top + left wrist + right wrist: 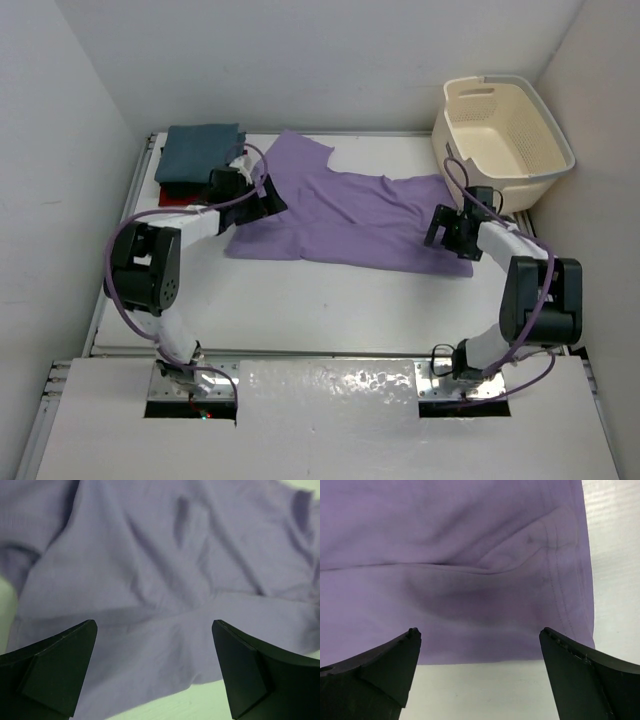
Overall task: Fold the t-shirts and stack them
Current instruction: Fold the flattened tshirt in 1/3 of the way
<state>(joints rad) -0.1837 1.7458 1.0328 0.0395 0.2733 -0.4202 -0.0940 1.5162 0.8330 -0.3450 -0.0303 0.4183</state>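
Lavender t-shirt (350,215) lies flat beneath our left gripper (154,625) and right gripper (480,630), both gaping empty; we judge folding next needs pinches on its edges

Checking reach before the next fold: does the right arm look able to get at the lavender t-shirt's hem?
Probably yes: the right arm's fingers stand open just above the lavender t-shirt, with nothing lying between them and its hem.

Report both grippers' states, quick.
Left gripper: open, holding nothing, over the lavender t-shirt.
Right gripper: open, holding nothing, over the same shirt's hemmed edge.
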